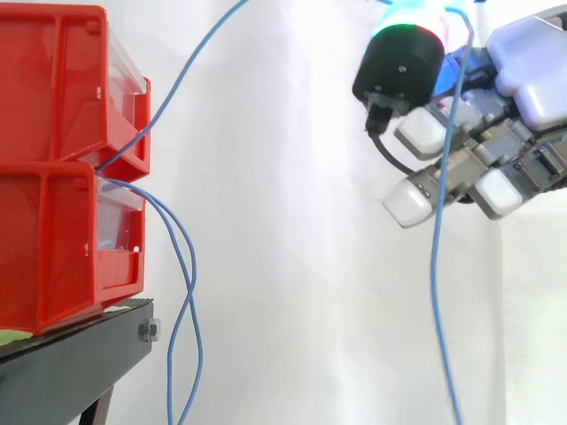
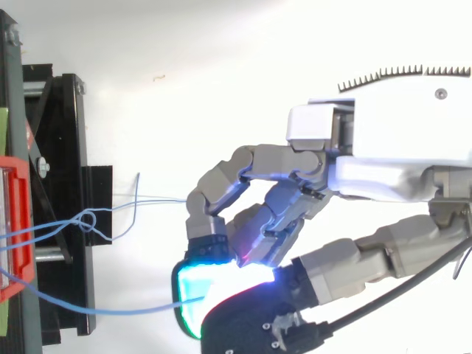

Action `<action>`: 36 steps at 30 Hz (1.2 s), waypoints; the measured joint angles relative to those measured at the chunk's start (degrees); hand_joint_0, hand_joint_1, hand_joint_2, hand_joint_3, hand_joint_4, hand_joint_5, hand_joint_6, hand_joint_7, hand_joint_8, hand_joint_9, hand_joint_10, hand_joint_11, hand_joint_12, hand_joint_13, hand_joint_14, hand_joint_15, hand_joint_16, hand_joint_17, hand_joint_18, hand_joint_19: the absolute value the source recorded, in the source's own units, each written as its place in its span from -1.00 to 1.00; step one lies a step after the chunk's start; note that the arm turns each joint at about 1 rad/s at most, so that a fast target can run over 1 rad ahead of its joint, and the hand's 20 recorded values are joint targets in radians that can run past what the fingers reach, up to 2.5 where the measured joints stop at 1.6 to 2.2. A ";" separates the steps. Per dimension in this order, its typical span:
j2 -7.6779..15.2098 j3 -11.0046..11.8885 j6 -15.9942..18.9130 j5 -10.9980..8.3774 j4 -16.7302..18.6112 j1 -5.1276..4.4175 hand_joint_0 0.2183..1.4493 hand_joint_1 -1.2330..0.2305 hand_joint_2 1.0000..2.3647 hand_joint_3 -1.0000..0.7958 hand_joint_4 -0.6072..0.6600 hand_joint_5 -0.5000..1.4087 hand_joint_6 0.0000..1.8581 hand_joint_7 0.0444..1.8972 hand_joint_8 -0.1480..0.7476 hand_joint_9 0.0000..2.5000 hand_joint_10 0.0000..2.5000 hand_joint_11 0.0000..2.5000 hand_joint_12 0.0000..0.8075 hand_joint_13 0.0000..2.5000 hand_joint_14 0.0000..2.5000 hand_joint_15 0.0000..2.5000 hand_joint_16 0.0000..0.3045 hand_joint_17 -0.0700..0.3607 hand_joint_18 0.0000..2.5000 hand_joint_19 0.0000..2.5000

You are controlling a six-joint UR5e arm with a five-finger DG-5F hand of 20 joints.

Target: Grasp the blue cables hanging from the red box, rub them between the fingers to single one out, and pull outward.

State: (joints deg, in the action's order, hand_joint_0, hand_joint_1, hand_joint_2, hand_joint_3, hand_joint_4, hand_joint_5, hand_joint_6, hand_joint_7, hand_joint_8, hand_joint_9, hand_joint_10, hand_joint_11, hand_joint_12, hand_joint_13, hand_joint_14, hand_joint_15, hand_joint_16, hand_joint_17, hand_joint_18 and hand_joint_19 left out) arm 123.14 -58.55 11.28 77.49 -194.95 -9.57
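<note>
Robot hand (image 1: 496,146) sits upper right in side view, centre-right in top view (image 2: 273,217). Fingers are curled in against the thumb, closed on one blue cable. Black thumb pad (image 1: 399,66) glows green/cyan on top, w/ white fingertips (image 1: 419,133) tucked just below it. Held cable (image 1: 434,266) passes betw. thumb and fingers; its free tail drops to the bottom edge of the frame. In top view the same cable (image 2: 110,311) runs leftward from the cyan glow, w/ a shallow sag, to the red box (image 2: 18,221) at left edge.

Key relation: the box lies frame-left of the robot hand, well apart, so the cable's long axis betw. box and hand runs roughly left-right. In side view it starts where upper bin (image 1: 53,80) meets lower bin (image 1: 53,248), then climbs out the top edge toward the hand. My read: pull dir. = frame right, away from the box, along that axis. The run looks curved, not tight, so prob. some slack to take up first.

Held cable is thin, light blue, flexible. Two other blue cables (image 1: 190,288) hang from the lower bin, crossing each other, down past the black stand (image 1: 71,363), well apart from the hand. In top view they loop and tangle (image 2: 88,220) near the box front. One cable looks singled out, so the outward pull is the step in hand, I judge. Risk: thin cable slipping from the pads.
</note>
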 measured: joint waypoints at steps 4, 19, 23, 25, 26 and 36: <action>0.03 0.00 -0.02 0.03 0.56 -0.06 -0.40 -0.43 -0.95 0.10 -0.08 -0.54 -0.08 0.12 0.34 -0.28 -0.99 -0.77 0.29 -0.49 -1.00 -0.91 -0.50 0.12 -0.33 -0.87; 0.08 -5.75 -1.77 0.04 1.55 0.11 -0.48 -0.41 -0.63 0.07 -0.18 -0.53 -0.08 0.16 0.32 -0.17 -0.99 -0.73 0.27 -0.47 -1.00 -0.90 -0.51 0.11 -0.35 -0.86; 0.08 -8.47 -1.33 0.25 4.63 0.41 -0.49 -0.41 -0.60 0.06 -0.17 -0.53 -0.08 0.15 0.32 -0.17 -0.99 -0.74 0.26 -0.47 -1.00 -0.89 -0.51 0.11 -0.36 -0.85; 0.08 -9.61 -1.43 0.44 6.53 0.64 -0.49 -0.41 -0.60 0.06 -0.18 -0.53 -0.08 0.16 0.33 -0.17 -0.99 -0.74 0.26 -0.47 -1.00 -0.89 -0.51 0.11 -0.36 -0.84; 0.08 -10.19 -1.53 0.58 7.43 0.74 -0.49 -0.41 -0.60 0.06 -0.19 -0.53 -0.08 0.15 0.32 -0.17 -0.99 -0.73 0.26 -0.47 -1.00 -0.89 -0.51 0.11 -0.36 -0.85; 0.08 -13.05 -2.73 0.70 15.04 1.07 -0.50 -0.40 -0.55 0.06 -0.20 -0.53 -0.08 0.15 0.31 -0.17 -0.99 -0.74 0.25 -0.48 -1.00 -0.88 -0.51 0.10 -0.36 -0.84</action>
State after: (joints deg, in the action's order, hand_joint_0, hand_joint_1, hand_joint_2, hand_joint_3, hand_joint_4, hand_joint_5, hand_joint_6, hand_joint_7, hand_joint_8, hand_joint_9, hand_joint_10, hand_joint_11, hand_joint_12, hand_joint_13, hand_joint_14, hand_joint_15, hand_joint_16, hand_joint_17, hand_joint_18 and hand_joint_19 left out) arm 123.22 -71.60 8.56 78.19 -179.91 -8.49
